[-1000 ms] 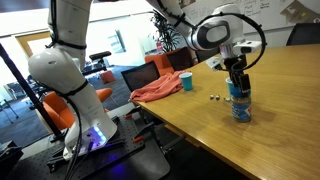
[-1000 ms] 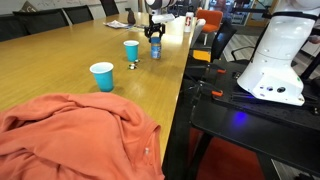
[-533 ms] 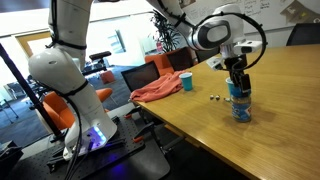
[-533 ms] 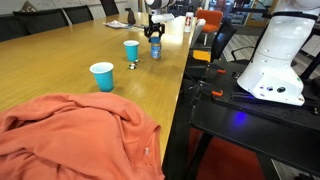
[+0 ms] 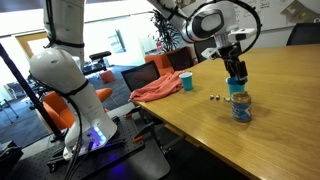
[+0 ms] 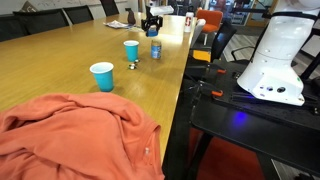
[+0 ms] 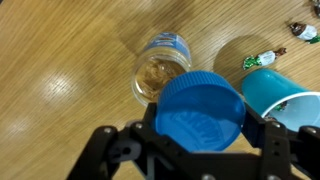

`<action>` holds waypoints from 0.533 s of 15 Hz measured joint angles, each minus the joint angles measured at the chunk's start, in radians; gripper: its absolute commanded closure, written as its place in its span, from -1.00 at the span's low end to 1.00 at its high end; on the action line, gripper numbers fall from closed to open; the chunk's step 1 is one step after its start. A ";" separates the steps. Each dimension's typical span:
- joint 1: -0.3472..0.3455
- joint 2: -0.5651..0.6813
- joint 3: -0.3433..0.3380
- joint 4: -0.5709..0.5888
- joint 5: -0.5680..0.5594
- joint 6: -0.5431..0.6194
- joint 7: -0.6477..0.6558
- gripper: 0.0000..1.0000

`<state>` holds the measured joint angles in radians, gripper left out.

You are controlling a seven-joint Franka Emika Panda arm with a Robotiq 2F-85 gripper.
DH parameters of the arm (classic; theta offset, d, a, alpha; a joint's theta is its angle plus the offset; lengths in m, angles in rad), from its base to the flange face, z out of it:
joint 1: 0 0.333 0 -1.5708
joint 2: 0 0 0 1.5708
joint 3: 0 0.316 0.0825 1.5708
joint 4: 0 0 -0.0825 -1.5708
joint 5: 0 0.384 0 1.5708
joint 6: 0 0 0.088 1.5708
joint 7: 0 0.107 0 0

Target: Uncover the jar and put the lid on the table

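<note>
The jar (image 5: pixel 241 108) stands open on the wooden table (image 5: pixel 280 120); it also shows in an exterior view (image 6: pixel 155 50) and in the wrist view (image 7: pixel 160 66), where its brownish contents are visible. My gripper (image 5: pixel 236 78) is shut on the blue lid (image 7: pixel 200 112) and holds it above the jar, a little off to one side. The gripper also shows in an exterior view (image 6: pixel 152 22). The lid is seen from its top in the wrist view.
A teal cup (image 7: pixel 282 95) stands near the jar. Small wrapped candies (image 7: pixel 252 60) lie beside them. A blue cup (image 6: pixel 102 76) and an orange cloth (image 6: pixel 75 135) lie farther along the table.
My gripper has risen from the jar with the lid in it. The jar now stands uncovered.
</note>
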<state>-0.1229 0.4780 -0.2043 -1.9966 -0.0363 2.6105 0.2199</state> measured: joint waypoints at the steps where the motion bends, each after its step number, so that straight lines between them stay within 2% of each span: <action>1: 0.009 -0.023 0.004 -0.019 -0.005 0.000 -0.012 -0.09; 5: 0.047 -0.089 0.044 -0.110 -0.042 0.009 -0.082 -0.09; 8: 0.066 -0.089 0.105 -0.182 -0.049 0.059 -0.163 -0.09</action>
<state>-0.0565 0.3893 -0.0989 -2.1785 -0.0855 2.6690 0.0565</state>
